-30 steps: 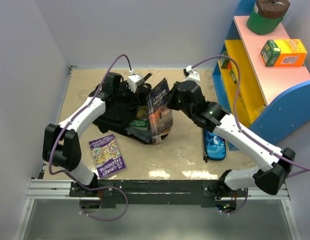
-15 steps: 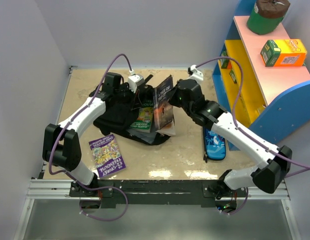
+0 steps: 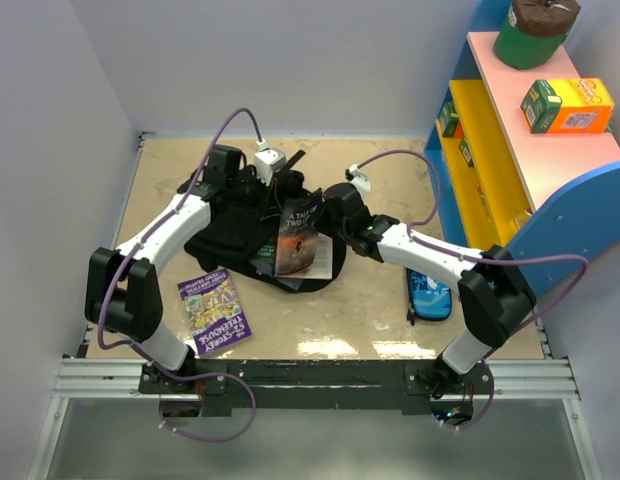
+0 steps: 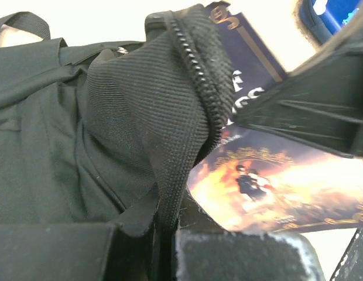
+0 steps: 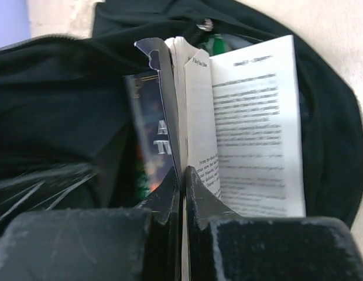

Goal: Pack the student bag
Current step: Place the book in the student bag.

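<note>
much of the bag [image 3: 222, 240] is covered from above by both arms, so its full outline and the run of its opening cannot be traced. it lies as a slack black heap on the tabletop [image 3: 370, 310], left of the middle and closer to the far edge than the near one. the left pincer [image 4: 164, 228] is pressed together on a fold of the bag's zippered rim and holds it up; its fingers are cut off by the bottom of the left wrist view. the right pincer [image 5: 182, 175] is pinching a dark book [image 3: 298, 235] at its upper right corner, and how many leaves sit between the fingers is hard to tell. the book stands tilted in the bag's mouth, fanned open, its lower part in plain view over the bag's opening. a green book [image 3: 266, 250] shows only as a sliver just beside it, inside the bag, its title too small to read. something shiny and crumpled at the lower left of the right wrist view cannot be made out. a purple book [image 3: 216, 311] lies flat toward the near left corner, apart from the bag. a blue pencil case [image 3: 430, 300] lies by the right edge, partly hidden under the right arm. the tabletop is pale mottled beige, with glare along the near edge. plain pale walls close the far and left sides. a blue, yellow and pink shelf [image 3: 490, 150] stands at the right edge, cut off by the frame.
</note>
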Robot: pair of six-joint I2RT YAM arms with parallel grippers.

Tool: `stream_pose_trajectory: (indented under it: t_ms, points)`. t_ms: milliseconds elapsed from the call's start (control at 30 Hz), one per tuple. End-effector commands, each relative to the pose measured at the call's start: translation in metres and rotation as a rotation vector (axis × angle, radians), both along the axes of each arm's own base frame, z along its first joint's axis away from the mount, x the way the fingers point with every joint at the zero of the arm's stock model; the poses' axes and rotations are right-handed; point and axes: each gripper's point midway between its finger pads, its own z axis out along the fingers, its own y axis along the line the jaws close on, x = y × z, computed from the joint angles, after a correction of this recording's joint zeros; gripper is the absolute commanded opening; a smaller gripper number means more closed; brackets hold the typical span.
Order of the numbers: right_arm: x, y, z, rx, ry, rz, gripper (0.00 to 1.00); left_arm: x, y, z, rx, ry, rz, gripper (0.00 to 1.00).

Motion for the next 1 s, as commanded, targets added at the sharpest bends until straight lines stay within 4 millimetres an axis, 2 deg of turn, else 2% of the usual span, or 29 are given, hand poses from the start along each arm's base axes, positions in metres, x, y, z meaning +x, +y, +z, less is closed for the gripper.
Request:
stream_pose_trajectory:
  t_ms: [0, 33, 133, 167, 300, 433, 533, 567, 600, 700, 733, 867, 900, 967]
  points:
    - [-0.003, 0.022, -0.017, 0.092, 0.049, 0.030, 0.00, -0.012, -0.021, 0.053, -0.117, -0.094, -0.108, 0.00]
    - [-0.005, 0.022, -0.026, 0.085, 0.062, 0.036, 0.00, -0.015, -0.023, 0.055, -0.125, -0.097, -0.129, 0.00]
    - [-0.007, 0.025, -0.035, 0.071, 0.068, 0.061, 0.00, -0.028, -0.031, 0.062, -0.167, -0.114, -0.225, 0.00]
    - [-0.008, 0.024, -0.047, 0.046, 0.098, 0.065, 0.00, -0.030, -0.032, 0.063, -0.176, -0.121, -0.244, 0.00]
    - [-0.009, 0.038, -0.065, 0.045, 0.129, 0.124, 0.00, -0.042, -0.038, 0.075, -0.226, -0.175, -0.326, 0.00]
    - [-0.019, 0.063, -0.057, 0.132, 0.104, 0.218, 0.00, -0.038, -0.035, 0.060, -0.190, -0.178, -0.311, 0.00]
    - [-0.014, 0.071, -0.036, 0.161, 0.044, 0.251, 0.00, -0.034, -0.031, 0.035, -0.134, -0.148, -0.306, 0.00]
    - [-0.016, 0.069, -0.035, 0.144, 0.045, 0.258, 0.00, -0.031, -0.029, 0.024, -0.113, -0.130, -0.298, 0.00]
    - [-0.017, 0.067, -0.021, 0.153, 0.021, 0.264, 0.00, -0.027, -0.023, 0.016, -0.072, -0.124, -0.272, 0.00]
    - [-0.019, 0.052, -0.015, 0.098, 0.014, 0.229, 0.00, -0.014, -0.011, -0.002, 0.021, -0.139, -0.216, 0.00]
    - [-0.020, 0.048, -0.007, 0.090, 0.003, 0.229, 0.00, -0.008, -0.008, -0.004, 0.044, -0.152, -0.189, 0.00]
    - [-0.026, 0.040, -0.003, 0.071, 0.017, 0.220, 0.00, 0.019, 0.011, 0.002, 0.133, -0.227, -0.042, 0.00]
    - [-0.029, 0.044, -0.003, 0.082, 0.026, 0.239, 0.00, 0.035, 0.025, 0.005, 0.203, -0.269, 0.050, 0.00]
    - [-0.030, 0.047, -0.004, 0.096, 0.035, 0.248, 0.00, 0.049, 0.038, 0.004, 0.282, -0.295, 0.130, 0.00]
